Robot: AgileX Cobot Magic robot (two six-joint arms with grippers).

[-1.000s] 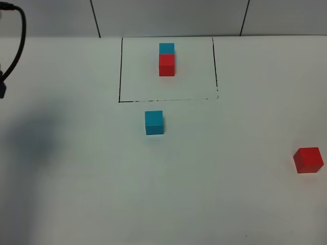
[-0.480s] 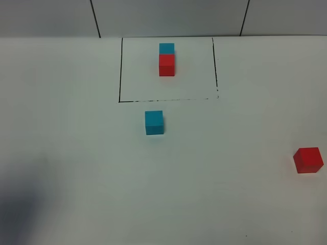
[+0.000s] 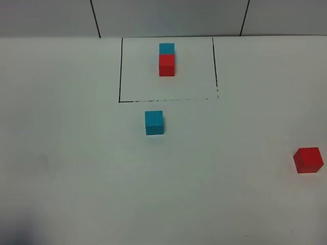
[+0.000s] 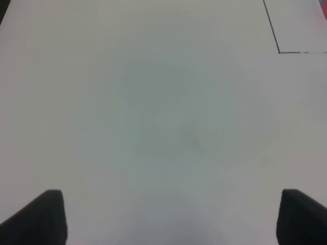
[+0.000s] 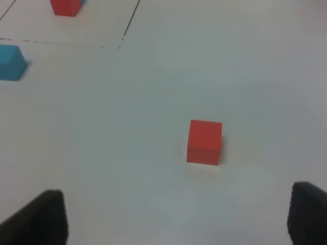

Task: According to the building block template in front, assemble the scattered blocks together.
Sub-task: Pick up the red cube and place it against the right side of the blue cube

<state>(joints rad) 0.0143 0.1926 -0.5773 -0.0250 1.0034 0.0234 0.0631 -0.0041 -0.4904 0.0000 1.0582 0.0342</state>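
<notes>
Left gripper [image 4: 173,217]: jaws apart, empty, over bare table [image 4: 153,127] | right gripper [image 5: 176,214]: jaws apart, empty, red block [image 5: 204,142] ahead | high view: red at right edge, blue block [image 3: 154,122] centre, template [image 3: 166,65] upper centre | risk: I descend off-centre and a finger shoves red away.

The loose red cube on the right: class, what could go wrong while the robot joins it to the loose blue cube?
The loose red cube lies far from the loose blue cube; a skewed pinch may nudge it or drop it.
The blue cube sits near the outlined red-and-blue template pair; careless placement could disturb it.
</notes>
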